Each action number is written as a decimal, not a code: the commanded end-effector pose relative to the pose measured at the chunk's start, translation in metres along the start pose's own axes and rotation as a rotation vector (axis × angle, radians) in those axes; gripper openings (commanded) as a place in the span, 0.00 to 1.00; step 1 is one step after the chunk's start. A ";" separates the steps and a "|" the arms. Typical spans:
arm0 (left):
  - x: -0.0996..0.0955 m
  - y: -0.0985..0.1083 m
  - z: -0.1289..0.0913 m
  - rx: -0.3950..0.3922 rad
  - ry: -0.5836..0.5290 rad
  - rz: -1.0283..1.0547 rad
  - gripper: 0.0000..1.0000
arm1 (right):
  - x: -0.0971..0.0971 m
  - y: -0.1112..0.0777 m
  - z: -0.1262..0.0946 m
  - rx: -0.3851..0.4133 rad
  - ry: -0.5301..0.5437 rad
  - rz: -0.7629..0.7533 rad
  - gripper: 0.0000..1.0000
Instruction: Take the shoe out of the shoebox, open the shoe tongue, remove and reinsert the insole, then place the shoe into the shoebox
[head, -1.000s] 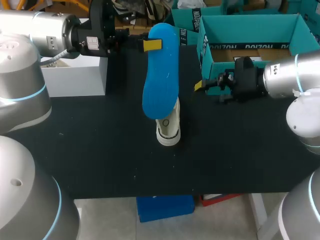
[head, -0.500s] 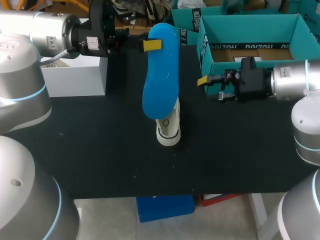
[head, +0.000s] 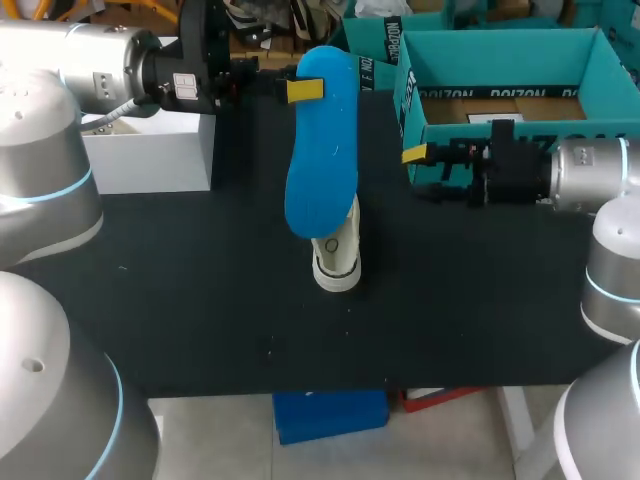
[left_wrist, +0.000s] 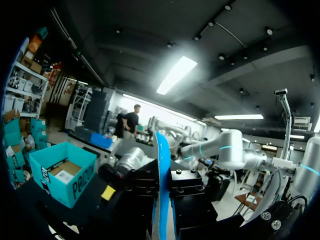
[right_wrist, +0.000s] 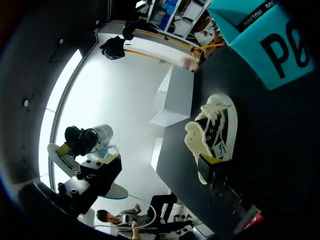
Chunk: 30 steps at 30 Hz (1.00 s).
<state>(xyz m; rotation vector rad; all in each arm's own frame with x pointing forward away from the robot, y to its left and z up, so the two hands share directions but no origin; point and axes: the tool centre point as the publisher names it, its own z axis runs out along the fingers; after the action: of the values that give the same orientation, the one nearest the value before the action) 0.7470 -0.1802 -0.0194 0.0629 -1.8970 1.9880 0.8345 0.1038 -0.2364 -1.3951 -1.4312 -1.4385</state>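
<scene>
Robotics lab, prob.: left arm (head: 100, 60) & right arm (head: 590, 175) over black work table (head: 200, 300) w/ teal shoebox (head: 500, 45), white box (head: 150, 150).

L arm: enters from upper left, forearm approx. level, wrist pointing right.
L end effector (head: 303, 90): yellow tips pinch insole (head: 320, 170) near its top end, from both sides.
R arm: enters from right, forearm level, wrist pointing left.
R end effector (head: 420, 172): fingers apart, holding nothing.

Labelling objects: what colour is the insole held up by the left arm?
Bright blue insole, plain; clearest in head view.
</scene>
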 end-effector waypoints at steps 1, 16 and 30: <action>0.000 0.001 0.002 0.001 -0.003 0.001 0.00 | 0.000 -0.001 0.001 -0.017 0.063 -0.017 1.00; 0.009 0.018 0.012 -0.228 -0.140 0.790 0.00 | 0.000 -0.001 0.001 -0.017 0.063 -0.017 1.00; -0.019 0.057 0.005 -0.352 -0.105 1.155 0.00 | 0.000 -0.001 0.001 -0.017 0.063 -0.017 1.00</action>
<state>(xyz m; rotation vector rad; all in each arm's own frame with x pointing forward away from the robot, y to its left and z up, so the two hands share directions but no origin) 0.7450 -0.1903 -0.0776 -0.7470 -2.4816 2.1784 0.8335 0.1031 -0.2359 -1.3358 -1.3983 -1.4942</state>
